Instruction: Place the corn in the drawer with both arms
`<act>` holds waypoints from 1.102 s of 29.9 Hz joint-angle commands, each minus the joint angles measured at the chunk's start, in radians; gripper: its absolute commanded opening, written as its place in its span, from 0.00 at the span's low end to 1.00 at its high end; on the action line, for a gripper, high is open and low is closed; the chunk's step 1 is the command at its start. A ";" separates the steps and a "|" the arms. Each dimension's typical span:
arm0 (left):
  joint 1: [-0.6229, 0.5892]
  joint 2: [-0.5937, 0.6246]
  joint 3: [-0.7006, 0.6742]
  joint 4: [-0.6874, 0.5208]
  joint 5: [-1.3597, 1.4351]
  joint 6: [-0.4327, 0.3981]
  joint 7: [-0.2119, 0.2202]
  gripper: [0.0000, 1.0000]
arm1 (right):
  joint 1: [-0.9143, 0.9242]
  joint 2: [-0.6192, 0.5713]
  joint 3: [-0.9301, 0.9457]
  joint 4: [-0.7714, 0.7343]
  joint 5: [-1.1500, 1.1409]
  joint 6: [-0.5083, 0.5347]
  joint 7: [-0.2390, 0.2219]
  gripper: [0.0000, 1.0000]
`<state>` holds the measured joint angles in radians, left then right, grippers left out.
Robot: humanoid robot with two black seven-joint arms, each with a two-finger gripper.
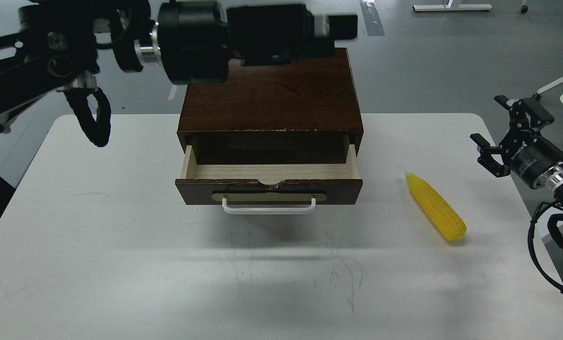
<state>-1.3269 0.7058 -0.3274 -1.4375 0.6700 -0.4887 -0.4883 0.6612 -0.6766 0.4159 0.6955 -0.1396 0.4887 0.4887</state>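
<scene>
Both pincers hang clear of everything on the desk (121, 245). Right pincer (503, 134) sits just beyond the desk's right edge, its black fingers (486, 158) spread apart and gripping nothing, the silver wrist ring behind it toward the frame edge. Left pincer (342, 26) reaches in high from the left across the far edge, above the back of the wooden box (269, 94); it is seen dark and nearly end-on, so I cannot tell whether its fingers are apart or together, and nothing shows in its grip.

On the desk, the dark brown box stands at the middle of the far edge. Its drawer (269, 172) is pulled partway out toward the near edge, showing pale wood inside and no contents in the part that is visible. A brass plate and a white bar handle (268, 208) sit on the drawer's front.

Well to the right of the drawer, near the right edge, the corn (434, 205) lies flat on the desk surface. Its pointed tip aims toward the far edge and slightly toward the box, and its blunt end toward the near right corner. It touches neither the drawer nor the right pincer, which is close by but apart from it.
</scene>
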 commanded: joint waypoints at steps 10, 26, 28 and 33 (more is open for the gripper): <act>0.316 0.047 -0.001 0.383 -0.421 0.000 0.000 0.98 | 0.001 -0.050 0.034 -0.028 0.005 0.000 0.000 1.00; 0.477 -0.097 -0.010 0.680 -0.513 0.000 0.000 0.98 | 0.024 -0.119 -0.051 0.027 -0.106 0.000 0.000 1.00; 0.480 -0.115 -0.010 0.712 -0.518 0.000 0.000 0.98 | 0.058 -0.170 -0.051 0.090 -0.246 0.000 0.000 1.00; 0.480 -0.146 -0.033 0.749 -0.538 0.000 0.000 0.98 | 0.104 -0.241 -0.048 0.195 -0.489 0.000 0.000 1.00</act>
<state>-0.8465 0.5776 -0.3424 -0.7086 0.1458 -0.4887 -0.4888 0.7415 -0.8822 0.3661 0.8292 -0.4885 0.4888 0.4887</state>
